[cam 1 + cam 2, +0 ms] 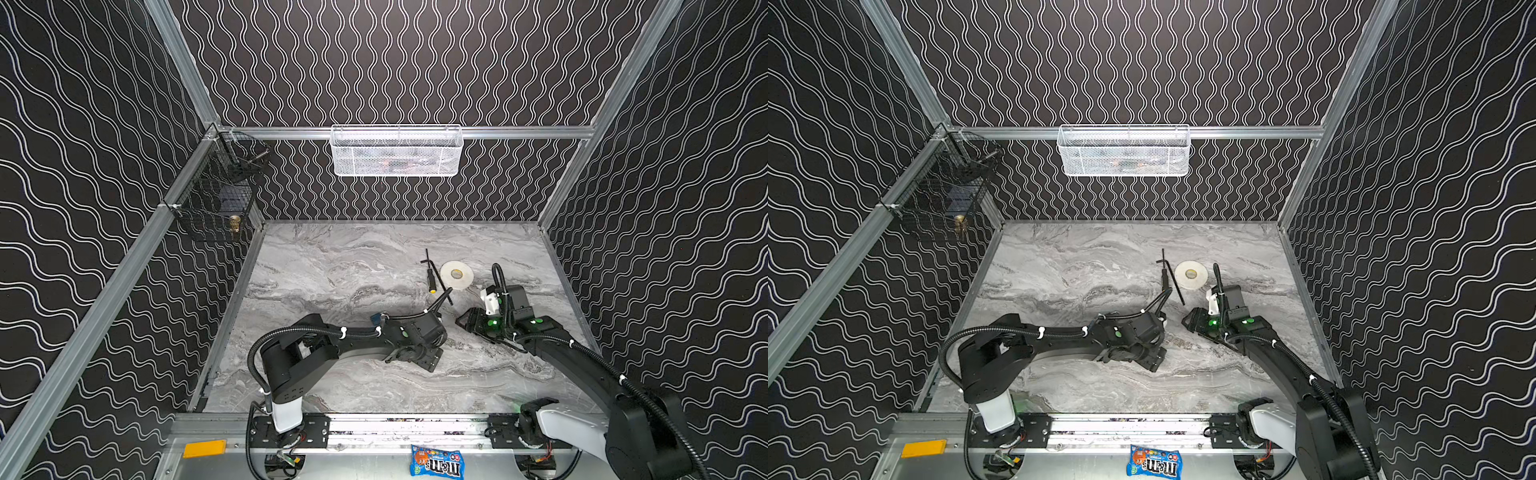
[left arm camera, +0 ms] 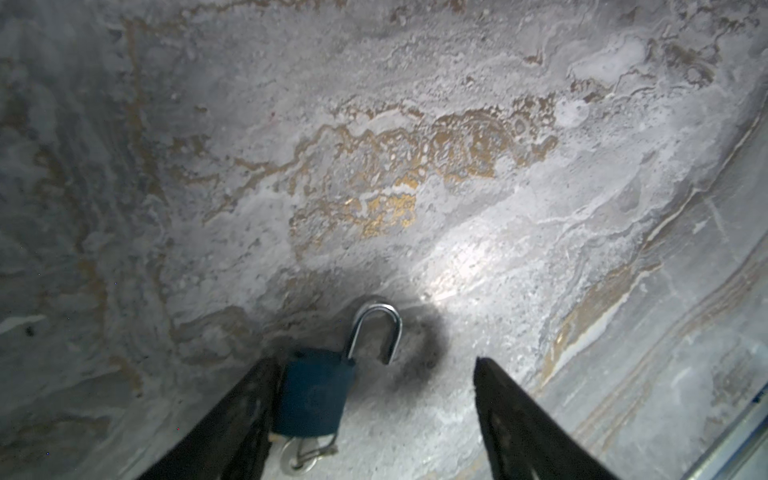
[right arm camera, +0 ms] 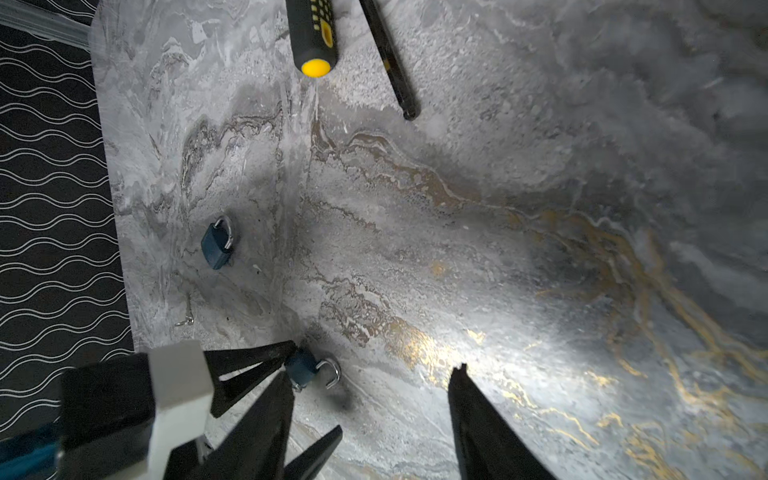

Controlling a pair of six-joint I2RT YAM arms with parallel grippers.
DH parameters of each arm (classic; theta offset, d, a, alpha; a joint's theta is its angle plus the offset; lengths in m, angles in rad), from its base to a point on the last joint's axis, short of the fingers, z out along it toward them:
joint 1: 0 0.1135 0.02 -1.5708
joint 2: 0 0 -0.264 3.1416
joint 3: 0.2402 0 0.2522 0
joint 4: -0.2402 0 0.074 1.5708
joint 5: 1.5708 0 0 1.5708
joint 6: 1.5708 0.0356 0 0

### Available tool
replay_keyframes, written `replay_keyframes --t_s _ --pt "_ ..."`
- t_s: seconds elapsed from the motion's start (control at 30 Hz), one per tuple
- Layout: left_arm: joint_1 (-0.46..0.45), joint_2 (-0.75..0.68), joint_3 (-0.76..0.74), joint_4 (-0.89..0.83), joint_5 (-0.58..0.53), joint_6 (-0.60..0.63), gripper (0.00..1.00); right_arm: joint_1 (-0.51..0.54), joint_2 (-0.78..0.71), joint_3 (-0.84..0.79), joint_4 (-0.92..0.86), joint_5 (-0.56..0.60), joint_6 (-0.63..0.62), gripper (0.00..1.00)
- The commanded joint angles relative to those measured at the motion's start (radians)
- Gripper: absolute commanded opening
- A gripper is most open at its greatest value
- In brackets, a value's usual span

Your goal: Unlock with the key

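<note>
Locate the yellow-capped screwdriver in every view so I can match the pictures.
Both top views: screwdriver lying just left of the white tape roll.
Left wrist: not in it.
Right wrist: only its handle, cut by the frame edge.
Landmark: black hex key lying alongside it.

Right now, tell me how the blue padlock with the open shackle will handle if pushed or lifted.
The blue padlock lies flat on the marble tabletop, so a push would probably slide it, not roll it. Its shackle stands open and may swivel when lifted. The key ring at its base would likely dangle.
</note>
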Motion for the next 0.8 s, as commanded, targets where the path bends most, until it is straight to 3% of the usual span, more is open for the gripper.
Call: replay_keyframes --t_s 0.0,0.3,0.53,0.77 --pt "0.016 -0.008 -0.012 0.062 -0.003 -0.03 0.71 0.002 -0.006 -0.006 0.036 -0.026 -0.001 0.59" --pt "0.042 0.021 -0.007 0.059 -0.016 -0.02 0.53 0.003 -0.006 -0.004 0.029 -0.029 -0.019 0.55" --pt "0.042 0.006 -0.016 0.043 -0.034 -0.004 0.48 0.003 0.0 -0.001 0.029 -0.028 -0.024 0.55" --pt "0.036 0.002 -0.013 0.017 -0.063 0.018 0.51 0.003 0.014 0.005 0.039 -0.032 -0.025 0.55"
